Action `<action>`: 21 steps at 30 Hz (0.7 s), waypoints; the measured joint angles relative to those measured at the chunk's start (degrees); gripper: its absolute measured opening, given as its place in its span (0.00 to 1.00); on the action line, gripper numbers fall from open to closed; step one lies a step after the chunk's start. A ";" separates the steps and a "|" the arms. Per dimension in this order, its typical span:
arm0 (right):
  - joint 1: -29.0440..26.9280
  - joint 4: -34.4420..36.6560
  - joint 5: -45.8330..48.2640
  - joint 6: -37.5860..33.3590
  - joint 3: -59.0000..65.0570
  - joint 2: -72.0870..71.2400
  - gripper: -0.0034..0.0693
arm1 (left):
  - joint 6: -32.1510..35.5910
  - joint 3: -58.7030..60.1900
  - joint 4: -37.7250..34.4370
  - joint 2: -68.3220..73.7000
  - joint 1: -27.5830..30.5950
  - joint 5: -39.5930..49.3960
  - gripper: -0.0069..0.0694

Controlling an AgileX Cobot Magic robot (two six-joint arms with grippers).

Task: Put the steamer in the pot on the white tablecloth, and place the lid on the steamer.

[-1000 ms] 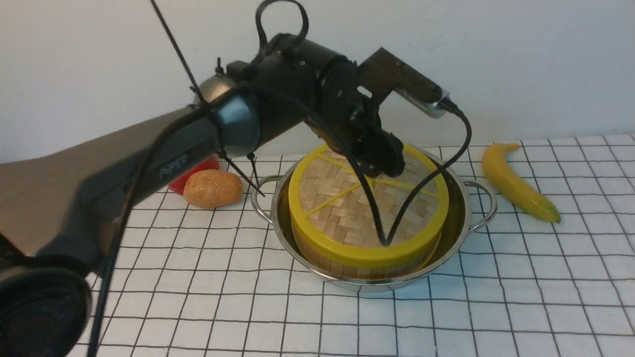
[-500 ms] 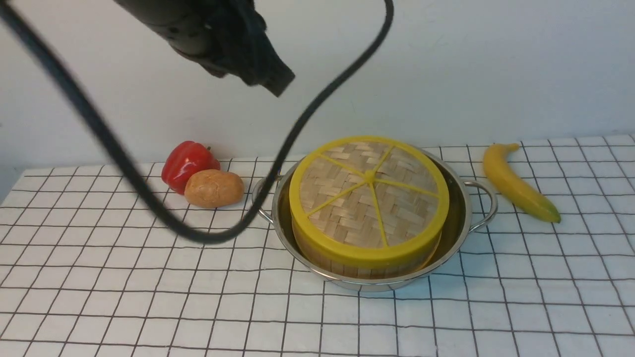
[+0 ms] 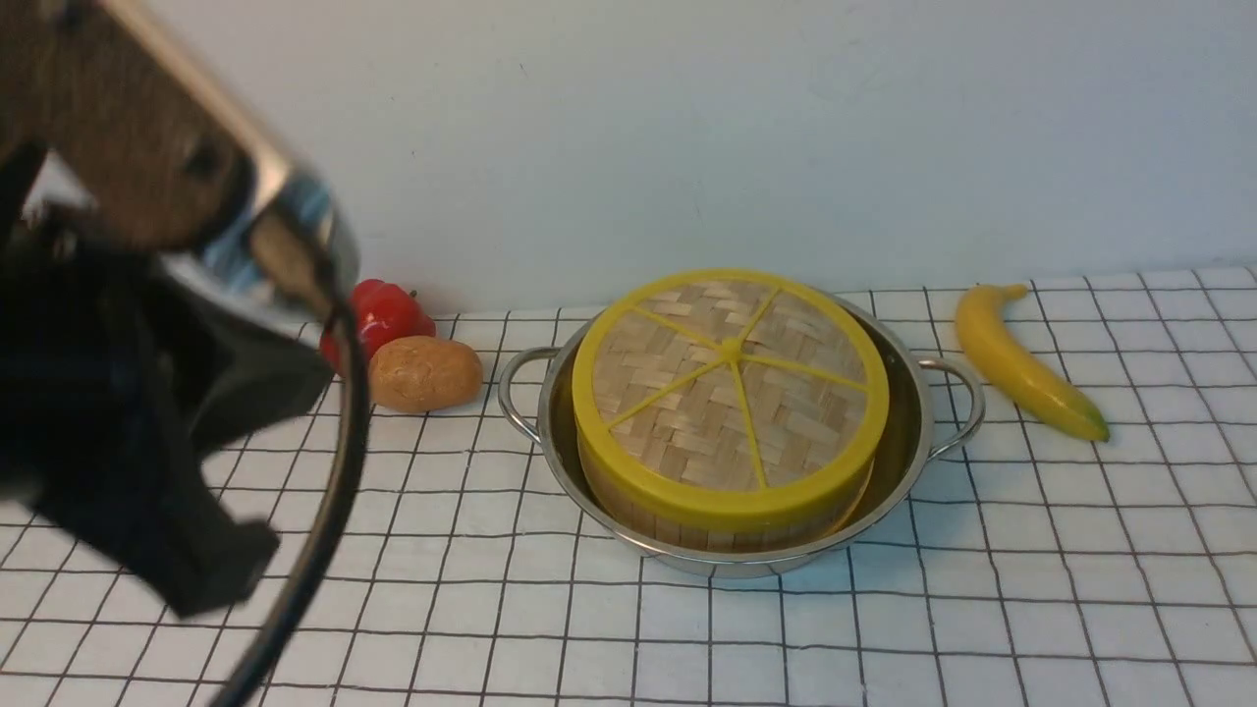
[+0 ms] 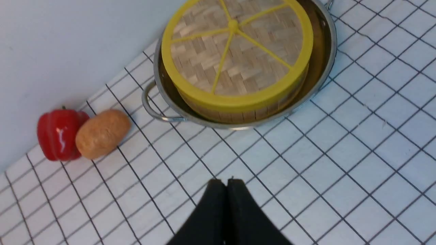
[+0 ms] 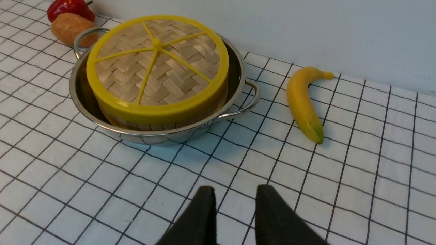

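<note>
The white tablecloth [image 3: 982, 609], gridded in thin black squares, covers the tabletop and carries everything in view. The pot [image 3: 908, 462], a wide shiny steel pan with two loop handles, stands on it near the back wall. The steamer [image 3: 687, 525] sits inside the pot, upright, its tan slatted wall showing between the pot rim and the yellow band above; a gap to the pot wall shows on the right side. The lid [image 3: 732, 378], the woven disc with yellow spokes, lies flat on top of the steamer, its yellow rim lining up with the basket all round as far as the three views show. Judged from this, both steps of the task look done and nothing is left but to clear the arms. A banana [image 3: 1021, 368] lies on the cloth to the right of the pot, apart from it; a potato [image 3: 424, 373] and a red bell pepper [image 3: 388, 309] lie touching each other to the left. The left claw [image 4: 226, 185] has its fingers pressed together, empty, over bare cloth well short of the pot. The right claw [image 5: 235, 200] has its fingers slightly apart, holding nothing, also over bare cloth.
</note>
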 joint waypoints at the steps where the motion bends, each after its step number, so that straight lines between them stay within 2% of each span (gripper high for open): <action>1: 0.00 0.00 -0.64 0.41 1.31 -0.99 0.21 | -0.95 4.15 0.00 -1.54 0.00 -1.64 0.06; 2: 0.00 -0.06 -1.49 0.71 2.99 -2.29 0.12 | -2.25 8.75 0.00 -5.35 0.00 -4.39 0.06; 3: 0.00 -0.28 -1.68 1.02 3.58 -2.88 0.08 | -3.45 12.18 0.00 -7.09 0.00 -6.20 0.06; 5: 0.00 -1.12 -1.89 1.67 4.16 -3.28 0.03 | -5.62 16.79 0.00 -10.36 0.00 -8.57 0.06; 12: 0.00 -2.08 -3.21 3.23 4.25 -3.41 0.03 | -11.46 24.41 -0.37 -18.70 0.00 -11.79 0.06; 21: 0.00 10.93 -4.88 3.56 4.25 -3.41 0.05 | -12.13 24.60 -0.63 -20.16 0.00 -11.83 0.08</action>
